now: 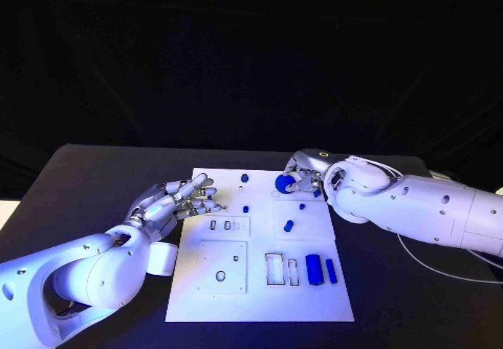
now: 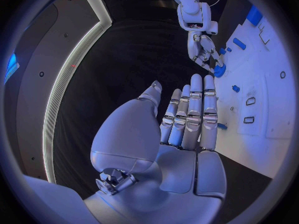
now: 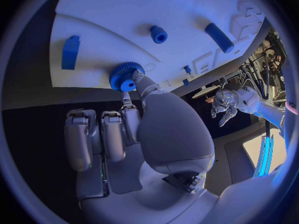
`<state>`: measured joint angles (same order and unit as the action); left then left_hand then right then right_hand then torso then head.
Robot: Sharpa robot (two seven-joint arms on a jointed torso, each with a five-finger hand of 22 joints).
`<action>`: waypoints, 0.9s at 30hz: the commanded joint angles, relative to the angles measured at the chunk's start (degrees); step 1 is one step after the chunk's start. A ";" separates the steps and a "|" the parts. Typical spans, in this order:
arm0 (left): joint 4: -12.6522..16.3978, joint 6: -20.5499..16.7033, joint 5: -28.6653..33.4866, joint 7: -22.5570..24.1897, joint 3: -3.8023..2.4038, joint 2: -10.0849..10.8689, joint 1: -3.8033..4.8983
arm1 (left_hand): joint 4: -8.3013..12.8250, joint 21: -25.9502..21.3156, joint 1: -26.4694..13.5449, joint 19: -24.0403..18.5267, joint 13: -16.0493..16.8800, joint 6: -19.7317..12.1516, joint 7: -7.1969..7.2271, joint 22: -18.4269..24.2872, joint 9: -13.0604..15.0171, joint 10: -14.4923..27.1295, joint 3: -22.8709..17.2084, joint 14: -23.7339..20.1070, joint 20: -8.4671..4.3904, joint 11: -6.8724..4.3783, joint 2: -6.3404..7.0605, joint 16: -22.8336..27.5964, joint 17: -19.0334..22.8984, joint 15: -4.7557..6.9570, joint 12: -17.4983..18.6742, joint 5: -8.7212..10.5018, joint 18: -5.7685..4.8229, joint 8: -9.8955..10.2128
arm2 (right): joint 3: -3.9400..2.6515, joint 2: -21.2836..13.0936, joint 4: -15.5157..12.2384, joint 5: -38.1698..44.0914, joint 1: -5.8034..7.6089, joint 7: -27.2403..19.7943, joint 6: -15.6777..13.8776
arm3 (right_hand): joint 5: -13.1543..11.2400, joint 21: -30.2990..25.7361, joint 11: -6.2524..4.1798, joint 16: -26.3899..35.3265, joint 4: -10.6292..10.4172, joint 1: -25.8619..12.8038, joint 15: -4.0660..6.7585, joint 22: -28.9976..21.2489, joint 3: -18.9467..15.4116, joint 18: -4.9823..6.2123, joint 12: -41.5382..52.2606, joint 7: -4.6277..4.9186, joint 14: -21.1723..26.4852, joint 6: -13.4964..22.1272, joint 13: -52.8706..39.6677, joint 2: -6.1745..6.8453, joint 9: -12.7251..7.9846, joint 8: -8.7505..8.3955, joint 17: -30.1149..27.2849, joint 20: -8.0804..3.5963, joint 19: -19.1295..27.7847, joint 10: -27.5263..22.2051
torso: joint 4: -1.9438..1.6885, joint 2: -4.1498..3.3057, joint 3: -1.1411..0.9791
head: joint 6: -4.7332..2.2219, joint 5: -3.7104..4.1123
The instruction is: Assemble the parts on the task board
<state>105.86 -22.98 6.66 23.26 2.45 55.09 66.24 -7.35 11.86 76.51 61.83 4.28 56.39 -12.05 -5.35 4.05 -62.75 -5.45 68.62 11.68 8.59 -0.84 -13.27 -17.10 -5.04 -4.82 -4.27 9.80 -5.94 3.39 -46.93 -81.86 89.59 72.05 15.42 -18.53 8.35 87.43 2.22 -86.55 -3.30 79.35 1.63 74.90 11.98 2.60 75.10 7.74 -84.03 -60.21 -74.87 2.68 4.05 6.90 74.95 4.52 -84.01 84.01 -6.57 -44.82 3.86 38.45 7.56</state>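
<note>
The white task board (image 1: 199, 298) lies in the middle of the black table. A blue gear (image 1: 283, 183) (image 3: 122, 76) is held just over the board's far edge. My right hand (image 1: 302, 177) (image 3: 124, 134) pinches it between the thumb (image 3: 140, 83) and a finger, with the other fingers curled in. My left hand (image 1: 180, 201) (image 2: 187, 119) hovers at the board's far left edge with its fingers stretched out and apart, holding nothing. In the left wrist view the right hand (image 2: 202, 47) stands over the gear (image 2: 219, 68).
Loose blue parts lie on the board: a small peg (image 1: 244, 177), a short piece (image 1: 288, 226), a thick block (image 1: 312, 269) and a thin bar (image 1: 331, 270) near the front right. A white cable (image 1: 440, 270) runs over the table at the right.
</note>
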 commanded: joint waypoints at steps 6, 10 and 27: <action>0.00 1.32 0.12 0.24 -0.04 -0.05 0.05 | 0.07 -0.19 -0.28 0.44 0.08 0.46 -0.12 0.08 -0.03 -0.52 0.34 -0.27 -0.15 0.07 -0.22 0.10 -0.07 -0.23 0.21 0.18 0.63 0.33 | -0.05 1.56 -3.11 2.81 0.35 2.13 -4.00 | 0.90 0.13 -0.27 0.08 -0.58 -2.09 0.41 8.34 0.24 -0.99 -0.54 -0.75 -4.83 -0.86 -4.93 0.30 0.22 -0.58 9.84 -0.22 -1.81 0.20 | -0.06 0.03 0.01 | -0.23 -0.25; -0.02 1.35 0.12 0.22 -0.04 -0.09 0.05 | 0.07 -0.19 -0.28 0.44 0.08 0.46 -0.12 0.08 -0.03 -0.52 0.34 -0.27 -0.15 0.07 -0.22 0.10 -0.07 -0.23 0.21 0.18 0.63 0.33 | -0.05 3.28 -3.57 3.75 0.43 2.84 -4.37 | 0.89 0.09 -0.25 0.20 -0.62 -2.30 0.40 8.21 0.28 -0.96 -0.62 -0.72 -4.80 -0.79 -4.91 0.43 0.19 -0.73 9.67 -0.22 -1.74 0.17 | -0.06 -0.02 0.00 | -0.27 -0.40; 0.09 1.42 0.12 0.19 -0.04 -0.20 0.06 | 0.16 -0.23 -0.22 0.46 0.08 0.48 -0.09 0.09 -0.02 -0.54 0.40 -0.29 -0.15 0.05 -0.27 0.12 -0.14 -0.22 0.23 0.17 0.64 0.34 | 0.13 11.41 1.13 4.44 0.18 3.68 -2.06 | 0.36 -0.03 -0.15 0.50 -0.81 -2.98 0.34 7.91 0.50 -0.89 -1.05 -0.60 -4.71 -0.60 -4.76 0.61 0.10 -1.22 9.26 -0.20 -1.56 0.02 | -0.03 -0.06 0.04 | -0.09 -0.83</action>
<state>105.81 -22.78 6.71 23.17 2.44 55.00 66.23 -7.19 11.86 76.52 62.04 4.28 56.39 -12.05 -5.31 4.05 -62.75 -5.29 68.62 11.47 8.59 -0.83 -13.27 -17.20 -5.04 -4.82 -4.27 9.80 -5.94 3.51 -35.81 -81.07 92.88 72.28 18.37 -21.63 8.99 87.43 2.12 -86.22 -3.73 76.85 1.63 74.94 12.37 2.60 74.28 7.37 -84.03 -60.57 -74.94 3.31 4.07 5.82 74.93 4.52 -84.01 84.12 -6.62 -44.87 3.90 38.31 6.76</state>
